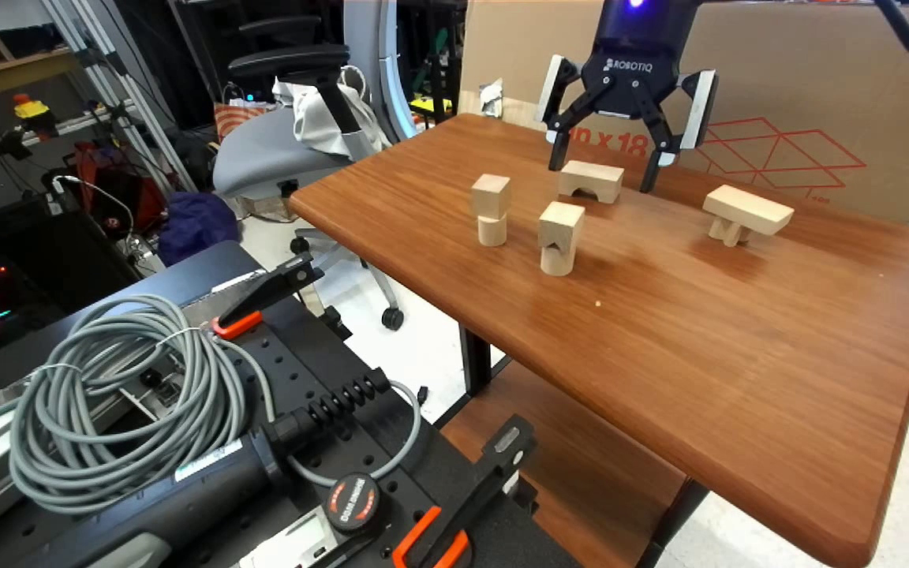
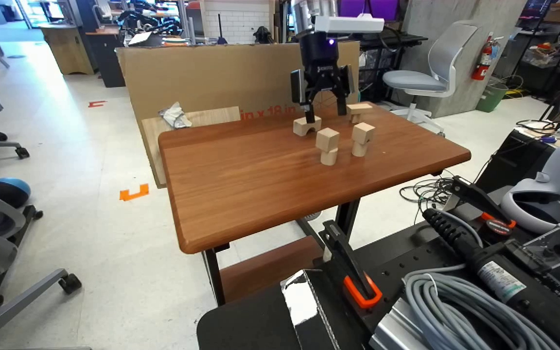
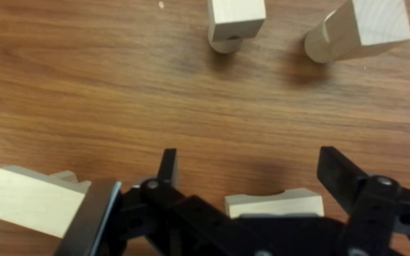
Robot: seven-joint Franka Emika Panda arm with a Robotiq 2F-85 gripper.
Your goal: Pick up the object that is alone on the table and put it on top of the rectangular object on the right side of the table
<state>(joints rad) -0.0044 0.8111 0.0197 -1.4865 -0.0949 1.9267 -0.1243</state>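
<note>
Judged step: pre-grasp alignment, the gripper (image 2: pixel 326 115) spread and empty near the arched block (image 1: pixel 596 181) on the table (image 1: pixel 738 339). The block is part-hidden in the wrist view, so centring is uncertain; next, align, lower and grasp before transfer to the slab (image 1: pixel 748 208).

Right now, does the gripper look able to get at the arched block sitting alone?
Likely yes: the gripper hangs open roughly above the arched block, nothing visible in between, and the stacked blocks stand apart from it. It may need realigning.
</note>
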